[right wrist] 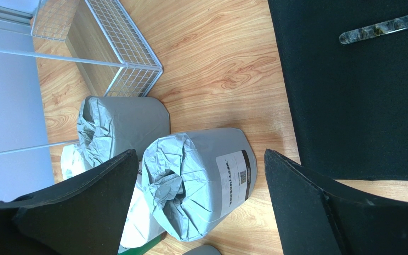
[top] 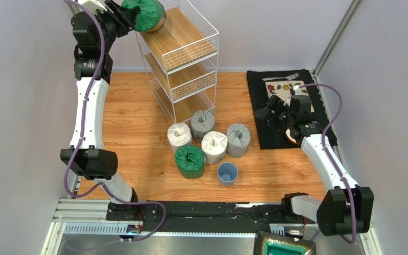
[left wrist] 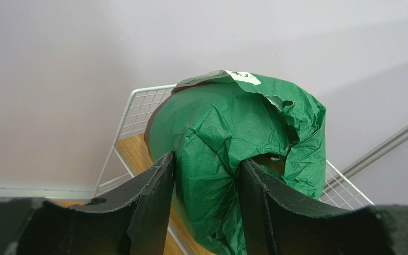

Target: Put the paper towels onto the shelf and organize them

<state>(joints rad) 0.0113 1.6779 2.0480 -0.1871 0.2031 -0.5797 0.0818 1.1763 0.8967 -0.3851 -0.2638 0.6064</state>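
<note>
Surface: wood-grain desk [top: 131, 138], pale plain walls on three sides. A black mat [top: 267, 139] lay under and behind the right claw [right wrist: 201, 154], carrying a floral plate [top: 279, 89].

Left claw [left wrist: 207, 162]: raised to the top tier of the shelf [top: 190, 53]. Jaws were only partly apart, with crumpled wrapper of a green roll [left wrist: 227, 127] filling the gap and touching both fingers [left wrist: 158, 196]; it had hold of that roll. The roll sat straight ahead of the fingertips, over the near corner of the top tier. Gathered end faced back at the claw, flat base pointed away toward the planks; long axis tipped over, roughly in line with the claw. Whether the base rested on the tier, could not tell.

Right claw: jaws wide apart, nothing held. Below it, a grey roll [right wrist: 206, 186]; a second grey roll [right wrist: 121, 125] stood beyond, just beside the shelf foot.

Well below the left claw, by the shelf foot, two white rolls [top: 179, 136] and a second green roll [top: 190, 161] were clustered with the grey pair, touching or nearly so. All stood upright, gathered tops up. A blue cup [top: 227, 173] stood just beside the cluster.
</note>
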